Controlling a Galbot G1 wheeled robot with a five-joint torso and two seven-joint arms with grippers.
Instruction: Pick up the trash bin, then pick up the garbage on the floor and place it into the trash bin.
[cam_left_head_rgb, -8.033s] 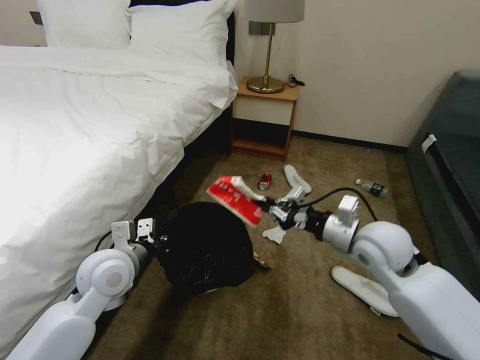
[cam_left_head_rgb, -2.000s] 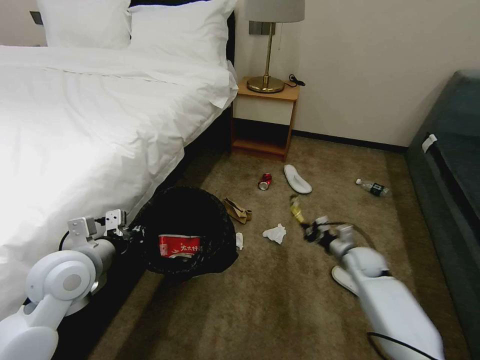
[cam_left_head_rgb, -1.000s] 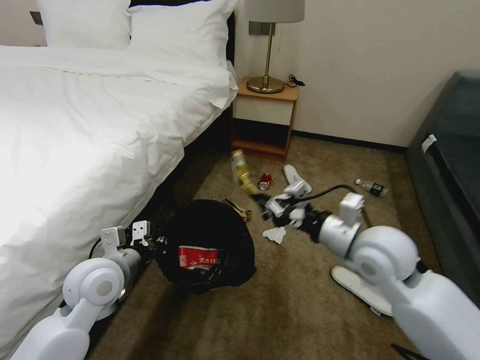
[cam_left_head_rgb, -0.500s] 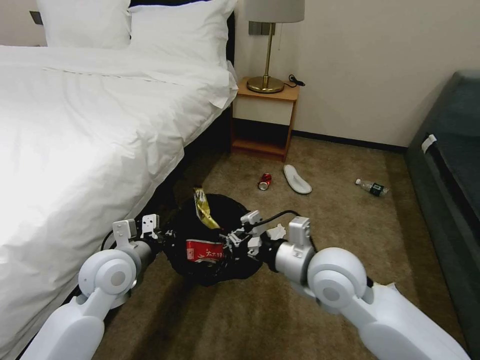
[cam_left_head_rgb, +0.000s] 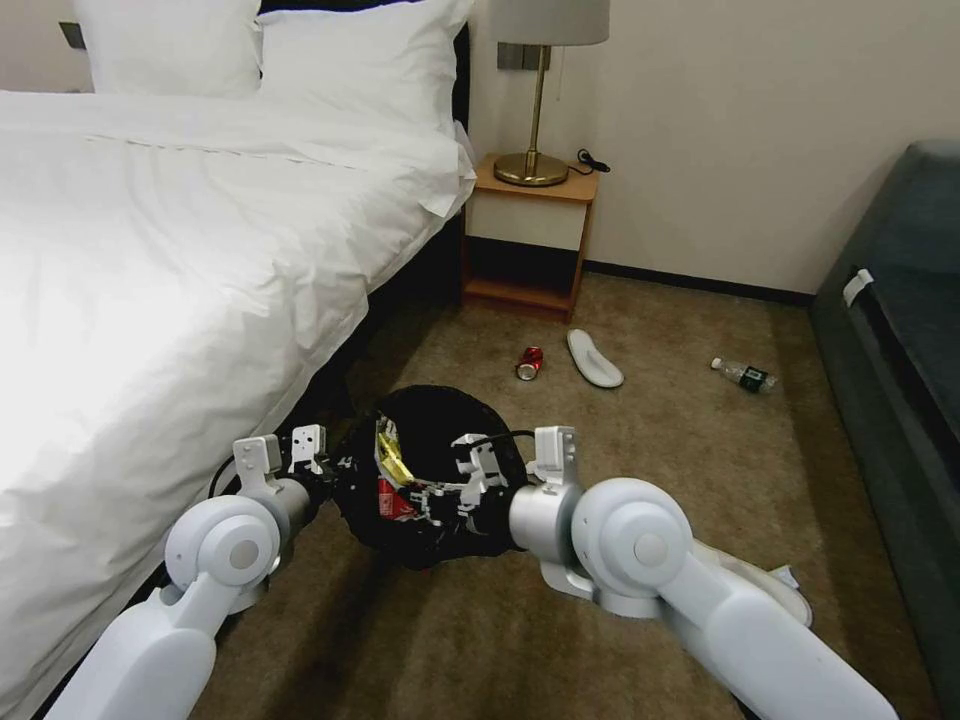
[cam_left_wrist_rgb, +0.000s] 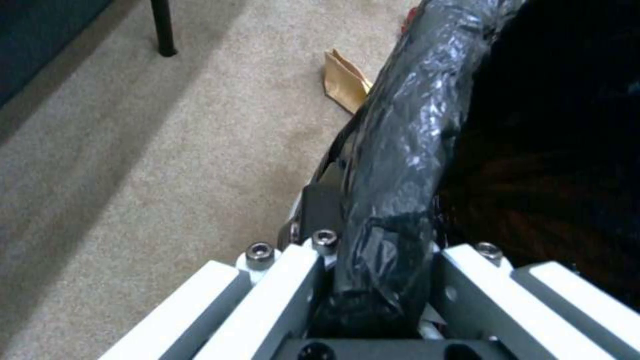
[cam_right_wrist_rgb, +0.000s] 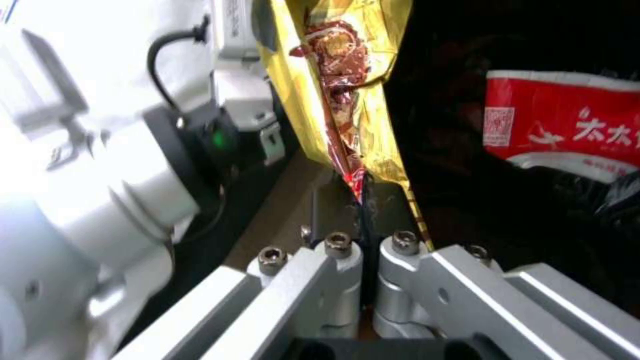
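Beside bed (cam_left_head_rgb: 150, 300), on carpet: trash bin (cam_left_head_rgb: 440, 420) w/ black liner, held at rim by left gripper (cam_left_wrist_rgb: 373, 260), fingers clamped on bag-covered edge. Right gripper (cam_right_wrist_rgb: 363, 235) over bin mouth, fingers pinched tight on gold wrapper (cam_right_wrist_rgb: 347, 90), wrapper hanging inside bin. Red-white wrapper (cam_right_wrist_rgb: 567, 125) already in bin. Red can (cam_left_head_rgb: 528, 362), white slipper (cam_left_head_rgb: 594, 358), clear bottle (cam_left_head_rgb: 745, 376) on carpet farther off, near nightstand (cam_left_head_rgb: 530, 235). Brown paper (cam_left_wrist_rgb: 343, 80) on carpet just beside bin.
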